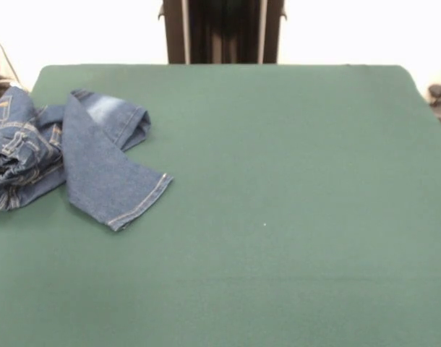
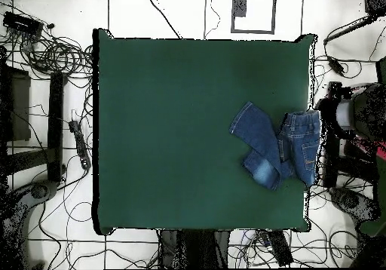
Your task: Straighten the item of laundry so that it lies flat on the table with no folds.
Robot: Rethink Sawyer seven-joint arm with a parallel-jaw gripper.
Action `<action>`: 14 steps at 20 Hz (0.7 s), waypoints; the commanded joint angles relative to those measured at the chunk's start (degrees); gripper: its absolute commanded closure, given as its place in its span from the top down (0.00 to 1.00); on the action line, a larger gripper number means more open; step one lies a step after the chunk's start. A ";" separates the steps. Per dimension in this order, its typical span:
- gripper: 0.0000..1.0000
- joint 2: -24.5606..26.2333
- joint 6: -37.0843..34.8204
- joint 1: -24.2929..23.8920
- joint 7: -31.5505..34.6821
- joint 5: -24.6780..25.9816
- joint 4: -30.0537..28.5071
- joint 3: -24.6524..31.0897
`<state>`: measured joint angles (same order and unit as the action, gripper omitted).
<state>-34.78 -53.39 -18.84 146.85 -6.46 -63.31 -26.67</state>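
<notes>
The blue denim jeans lie crumpled at the far left of the dark green table in the front view. One leg lies across the other, with its hemmed end pointing toward the table's middle. The second leg is folded back on itself and shows a pale faded patch. The waist part is bunched and cut off by the picture's left edge. In the overhead view the jeans lie against the table's right edge. The gripper shows only in the overhead view.
The robot's pedestal stands at the table's far side. In the overhead view a black, grey and red machine part sits just beyond the table's right edge beside the jeans. Cables and stands lie on the floor around the table.
</notes>
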 commanded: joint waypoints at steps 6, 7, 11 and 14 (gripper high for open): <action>0.00 3.97 3.68 -0.52 -0.08 -0.50 -6.56 9.30; 0.00 4.14 3.70 -0.51 0.03 -0.43 -6.37 9.33; 0.00 4.64 3.90 -0.30 1.20 -0.46 -6.22 9.45; 0.00 4.50 2.53 -0.05 2.44 -1.20 -6.02 9.52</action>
<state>-35.05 -51.50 -20.65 146.85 -6.39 -63.32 -25.56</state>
